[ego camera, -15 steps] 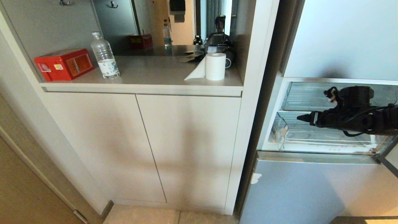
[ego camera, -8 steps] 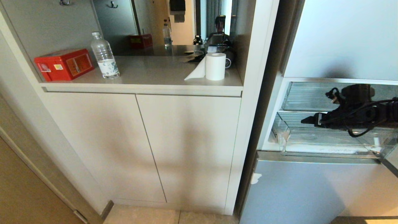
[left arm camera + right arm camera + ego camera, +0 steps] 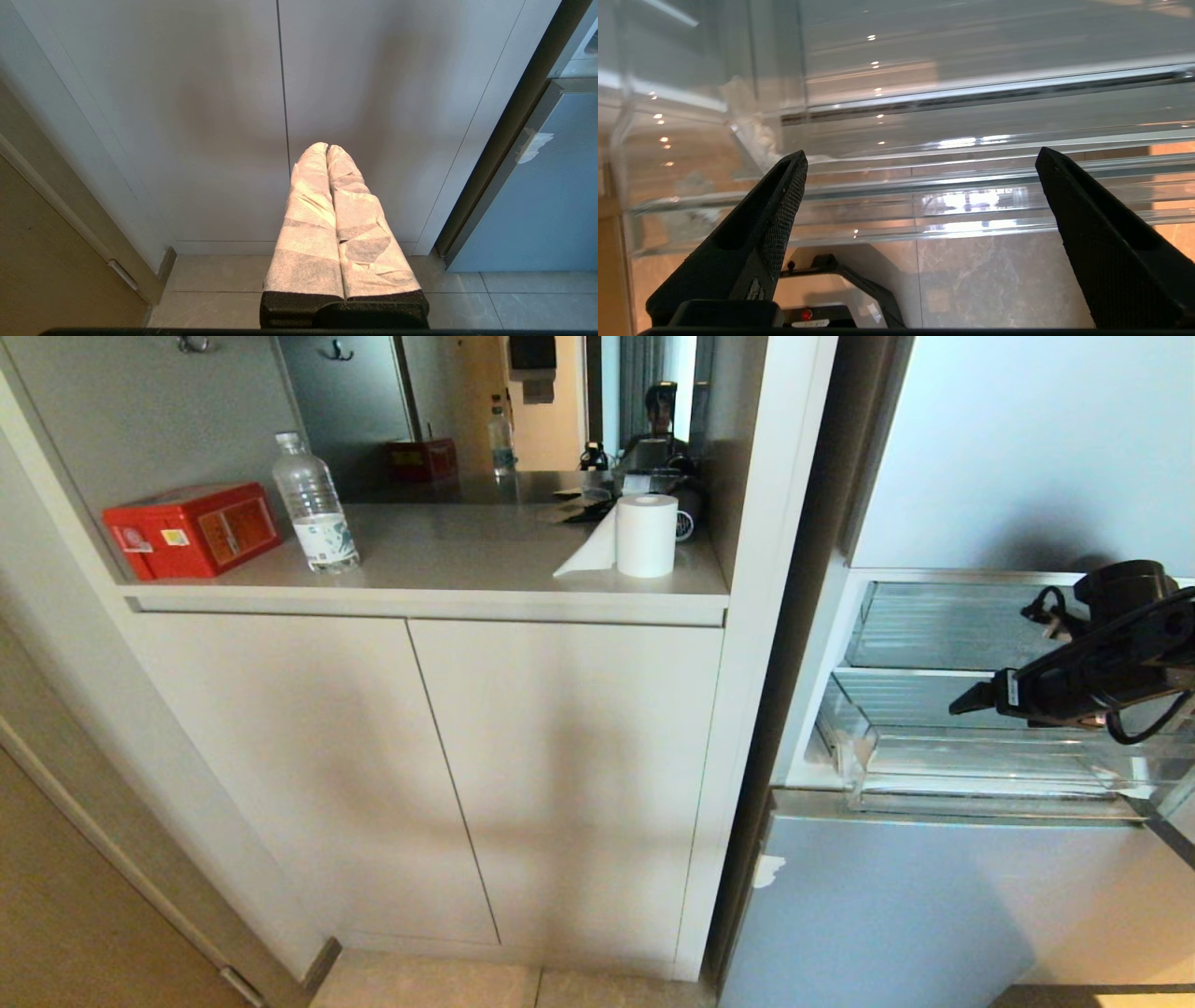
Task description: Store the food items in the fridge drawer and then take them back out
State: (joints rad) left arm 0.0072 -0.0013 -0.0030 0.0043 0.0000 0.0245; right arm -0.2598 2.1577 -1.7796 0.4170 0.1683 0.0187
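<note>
Hovering over the fridge drawer (image 3: 980, 770), your right gripper (image 3: 920, 200) has its jaws spread wide and empty. No food items show anywhere. The drawer sits pulled out under the upper clear bin (image 3: 943, 625); keep clear of its front lip.

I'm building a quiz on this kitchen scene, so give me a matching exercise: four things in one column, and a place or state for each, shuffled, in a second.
Things
1. red tin
2. paper roll
3. right gripper
4. left gripper

Places or states
A. open, in front of the clear fridge drawer
B. shut, wrapped in white cloth, pointing at the cabinet doors
C. at the counter's left end, beside the water bottle
D. upright near the counter's right end, a sheet hanging loose

Pairs: 1-C, 2-D, 3-A, 4-B
</note>
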